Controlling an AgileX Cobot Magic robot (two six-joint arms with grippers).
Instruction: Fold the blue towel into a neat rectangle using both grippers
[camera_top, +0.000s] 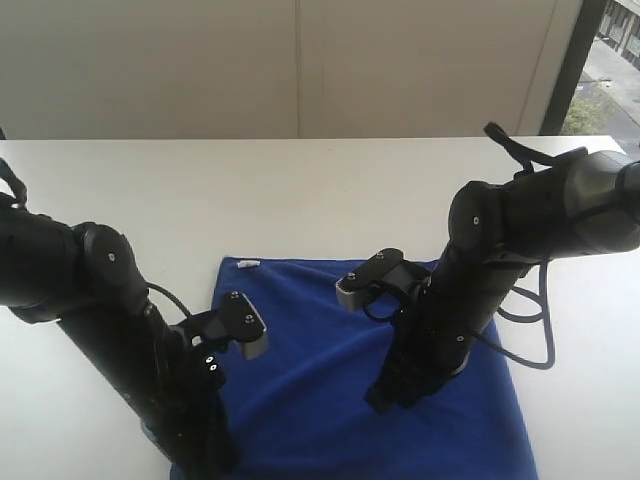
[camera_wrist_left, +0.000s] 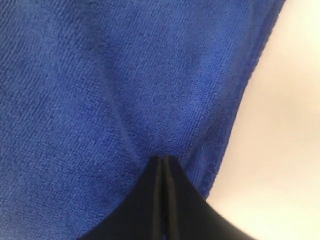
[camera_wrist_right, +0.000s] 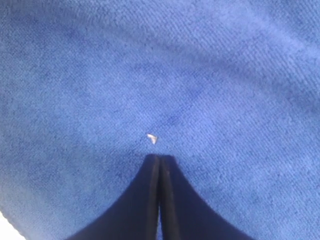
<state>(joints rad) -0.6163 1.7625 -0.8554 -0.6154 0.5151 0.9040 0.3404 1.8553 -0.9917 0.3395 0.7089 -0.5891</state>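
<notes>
The blue towel lies spread on the white table, its small white tag at the far left corner. My left gripper points down at the towel's left edge. In the left wrist view its jaws are shut on the towel, and creases run out from the tips close to the hem. My right gripper points down further in on the cloth. In the right wrist view it is shut, tips sunk into the towel, with a white speck just ahead.
Bare white table shows beside the towel's hem, and a sliver of it shows in the right wrist view. A pale wall stands behind the table, with a window at the far right. Black cables hang off the right arm.
</notes>
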